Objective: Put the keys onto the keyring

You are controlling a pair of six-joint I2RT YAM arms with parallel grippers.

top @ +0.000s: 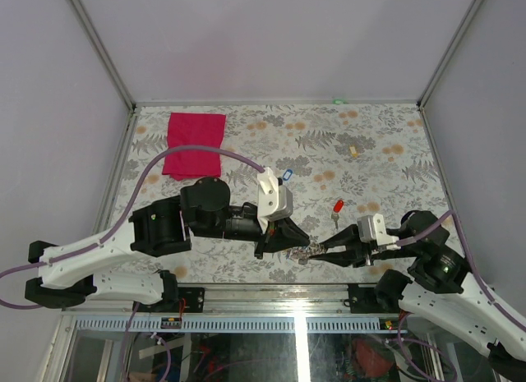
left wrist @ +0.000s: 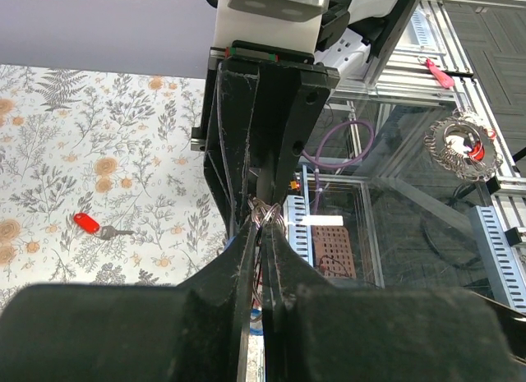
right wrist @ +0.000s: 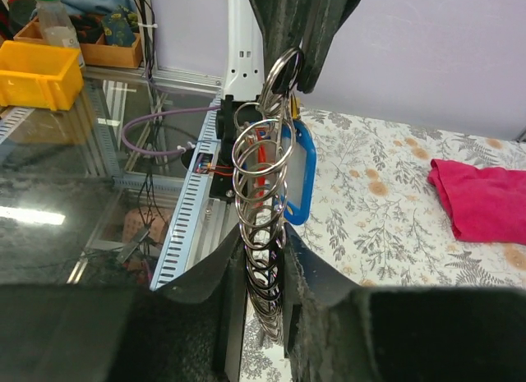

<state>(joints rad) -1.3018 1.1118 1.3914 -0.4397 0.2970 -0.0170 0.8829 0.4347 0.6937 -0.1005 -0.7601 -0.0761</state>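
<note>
Fingers (left wrist: 233, 267) on the left gripper (left wrist: 263, 226) are pressing tight together on 1 end of the keyring (left wrist: 265, 213), which here is looking more like a short chain of linked silver rings than 1 single loop. The right gripper (right wrist: 263, 244) is facing it from the other side, and its 2 fingers (right wrist: 218, 275) are pinching in on the far end of that chain, with the rings filling the gap between them. So the keyring is hanging in the air between both grippers, just above the near edge of the table (top: 386, 152), and it is running roughly left to right in the overhead view (top: 305, 252).

A blue tag (right wrist: 302, 172) is showing right behind the rings in the right wrist view (whether it is actually threaded on them is impossible to tell from here). The red key (top: 337, 208) is lying flat on the flowery tabletop, near the right gripper but not touching it. A blue key (top: 286, 176) is sitting just beside the left wrist. The red cloth (top: 195, 142) is lying folded at the far left of the table, and a small tan block (top: 354, 150) is sitting well apart from everything, toward the far right.
</note>
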